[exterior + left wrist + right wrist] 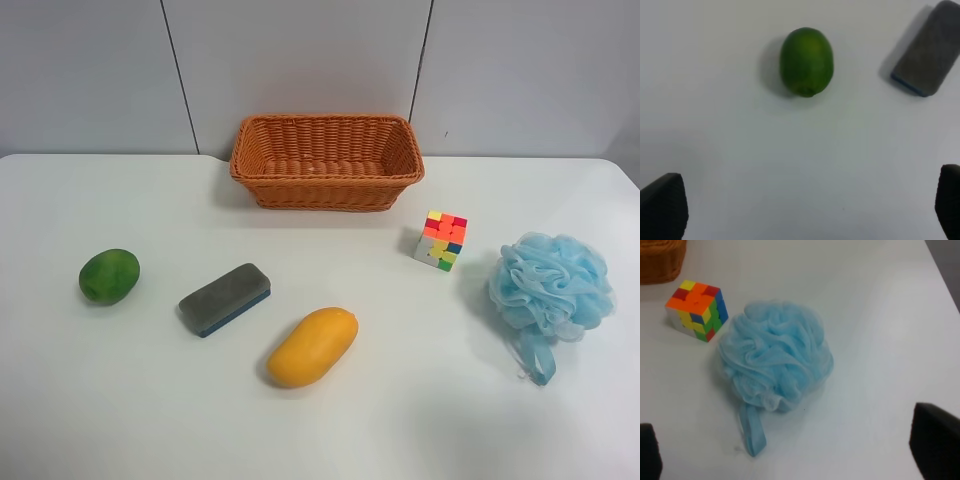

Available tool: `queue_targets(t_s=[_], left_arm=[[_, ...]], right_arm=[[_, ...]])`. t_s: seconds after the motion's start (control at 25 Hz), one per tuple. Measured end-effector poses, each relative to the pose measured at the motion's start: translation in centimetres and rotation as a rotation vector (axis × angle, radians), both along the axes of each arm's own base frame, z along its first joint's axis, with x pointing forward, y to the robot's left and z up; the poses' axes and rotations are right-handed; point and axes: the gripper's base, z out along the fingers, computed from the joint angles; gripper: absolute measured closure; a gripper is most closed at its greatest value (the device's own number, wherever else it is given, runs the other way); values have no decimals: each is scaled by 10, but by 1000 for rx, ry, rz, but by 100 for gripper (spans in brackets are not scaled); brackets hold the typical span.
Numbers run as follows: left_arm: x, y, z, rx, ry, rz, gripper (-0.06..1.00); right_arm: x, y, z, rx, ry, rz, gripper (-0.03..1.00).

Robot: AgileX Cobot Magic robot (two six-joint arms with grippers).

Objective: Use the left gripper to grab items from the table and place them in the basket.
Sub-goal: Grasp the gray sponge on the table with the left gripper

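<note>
Left gripper (805, 207): the jaws are set wide apart and nothing is held between them; only its dark fingertips (662, 206) are seen, over bare table (130, 420); right gripper (790, 450): likewise spread wide and empty, near the bath puff (775, 355)

All five items are found lying on the table; the basket (327, 160) is seen empty at the wall-side edge; the task is therefore judged to be at its opening, with the approach to a first item in hand

The green mango (806, 61) and the eraser (930, 50) lie within the left wrist view, apart from each other; the yellow mango (312, 346) lies near the eraser; the puzzle cube (441, 240) stands near the basket's corner

It is advised that the jaws be centred over one item before descent; the eraser, lying slantwise, is best closed upon across its narrow width, jaws square to its long sides; a mango is best taken across its short axis, since the rounded skin is judged liable to slip or roll

Materials: eraser oblong with rounded corners, grey felt-like top on a blue base; both mangoes smooth and ovoid; cube hard-edged and multi-coloured; puff soft, ruffled pale-blue mesh with a strap; basket woven orange-brown wicker with flared sides; table smooth and white
</note>
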Motion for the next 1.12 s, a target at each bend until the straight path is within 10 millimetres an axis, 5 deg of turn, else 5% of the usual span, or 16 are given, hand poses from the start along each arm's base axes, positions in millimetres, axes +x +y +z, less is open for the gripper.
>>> queue_targets(t_s=[0.44,0.72,1.12], left_arm=[[88,-89,-46,106,175,-328,-5],[113,-140,-92,150,263,-433,-5],[136,-166,-156,174,351,-444,-5]], right_arm=[[0,0,0,0,0,0,-3],[0,0,0,0,0,0,-3],[0,0,0,0,0,0,-3]])
